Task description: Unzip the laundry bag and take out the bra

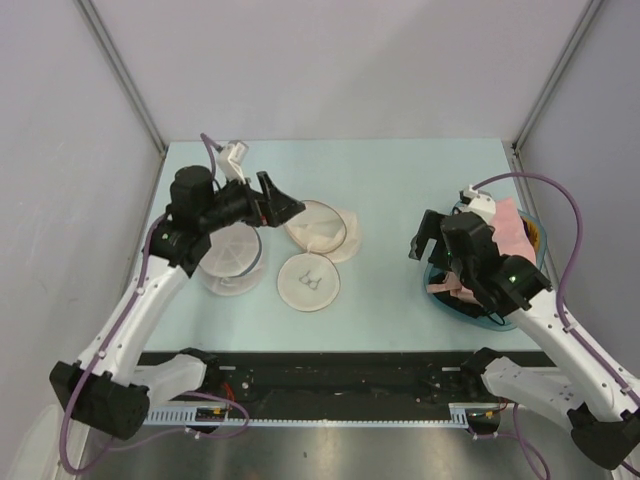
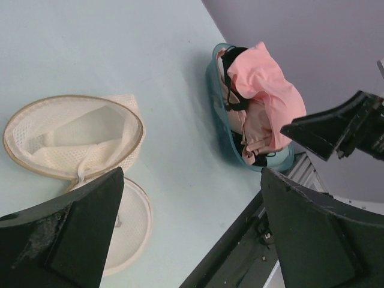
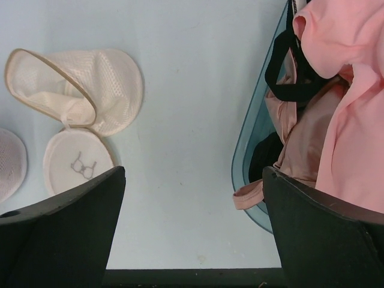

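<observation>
Hands both released, fingers spread wide, nothing gripped. Left hand [image 1: 284,206] hangs above the pale blue-green surface [image 1: 400,180], just left of the cream-beige round mesh clamshell laundry bag [image 1: 322,226].

Laundry bag lies unzipped at mid-surface. One domed half gapes open with its beige-trimmed rim showing. The other half lies flat nearer the arm bases, touching the first, with a small dark bra icon facing up.

Whiter translucent round disc pouch [image 1: 232,265] sits just left of the bag, partly under the left arm.

Right hand [image 1: 428,240] hovers at the left edge of the teal-blue plastic basket [image 3: 243,150]. The basket stands on the right side of the surface, well apart from the bag.

Bra [image 3: 303,141], a pale pink satiny soft garment, lies in that basket with one thin strap looped over the near rim. Brighter pink cloth [image 3: 354,78] is heaped over it, and black clothing [image 3: 288,66] is tucked alongside. Cups cannot be made out.
</observation>
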